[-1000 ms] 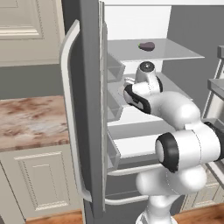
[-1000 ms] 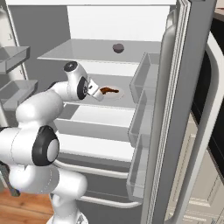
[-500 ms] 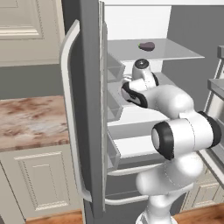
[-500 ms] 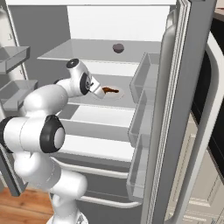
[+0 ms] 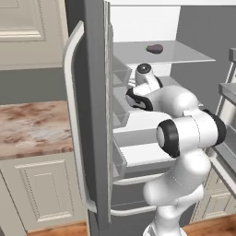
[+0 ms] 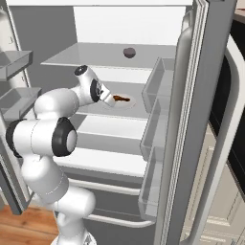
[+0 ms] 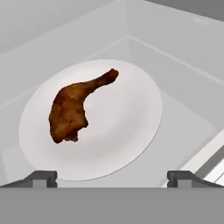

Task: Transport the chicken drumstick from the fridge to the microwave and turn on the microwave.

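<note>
The fridge stands open, with its white shelves in front of me. On the middle shelf a reddish-brown chicken drumstick lies on a white round plate, thin end pointing away. My gripper is open and hovers just short of the plate's near rim. Its fingertips are set wide apart, and nothing is between them. It touches neither the drumstick nor the plate. The microwave is out of view.
A dark purple item sits on the upper shelf. Clear door bins line the open right door, next to the arm. The left door with its long curved handle stands beside a marble counter.
The arm has reached deeper into the fridge, bringing the hand closer to the plate. The gripper stays open and the drumstick has not moved.
</note>
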{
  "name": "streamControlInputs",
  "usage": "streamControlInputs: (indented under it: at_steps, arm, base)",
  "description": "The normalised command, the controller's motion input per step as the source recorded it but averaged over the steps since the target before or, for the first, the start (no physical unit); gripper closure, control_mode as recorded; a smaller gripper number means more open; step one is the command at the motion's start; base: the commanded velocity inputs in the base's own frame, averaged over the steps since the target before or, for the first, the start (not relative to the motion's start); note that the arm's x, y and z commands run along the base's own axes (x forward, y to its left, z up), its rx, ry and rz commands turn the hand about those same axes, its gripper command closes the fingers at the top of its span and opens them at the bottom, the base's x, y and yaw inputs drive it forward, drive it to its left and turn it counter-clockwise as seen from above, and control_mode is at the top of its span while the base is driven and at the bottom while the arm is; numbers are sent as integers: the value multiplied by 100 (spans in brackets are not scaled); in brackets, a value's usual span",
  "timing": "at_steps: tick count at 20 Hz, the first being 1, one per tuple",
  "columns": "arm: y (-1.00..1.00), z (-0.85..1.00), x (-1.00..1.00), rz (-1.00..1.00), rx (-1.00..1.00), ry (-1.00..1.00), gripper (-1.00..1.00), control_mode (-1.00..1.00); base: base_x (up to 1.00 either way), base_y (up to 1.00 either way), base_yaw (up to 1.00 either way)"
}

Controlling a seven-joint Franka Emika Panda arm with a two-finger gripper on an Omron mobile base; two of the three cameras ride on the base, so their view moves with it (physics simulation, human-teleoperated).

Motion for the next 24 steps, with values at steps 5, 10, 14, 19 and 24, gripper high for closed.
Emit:
streamControlInputs:
  at_steps: [5, 10, 14, 19, 24]
  arm:
    - [0, -15, 29, 0, -1, 0, -100, -100]
    - [0, -2, 30, 0, 0, 5, -100, -100]
    - [0, -9, 31, 0, 0, 3, -100, -100]
    - [0, -23, 30, 0, -2, 0, -100, -100]
    - [0, -19, 27, 0, -1, 0, -100, -100]
  base:
    - [0, 0, 0]
    - [0, 0, 0]
    - [0, 0, 0]
    - [0, 0, 0]
    - [0, 0, 0]
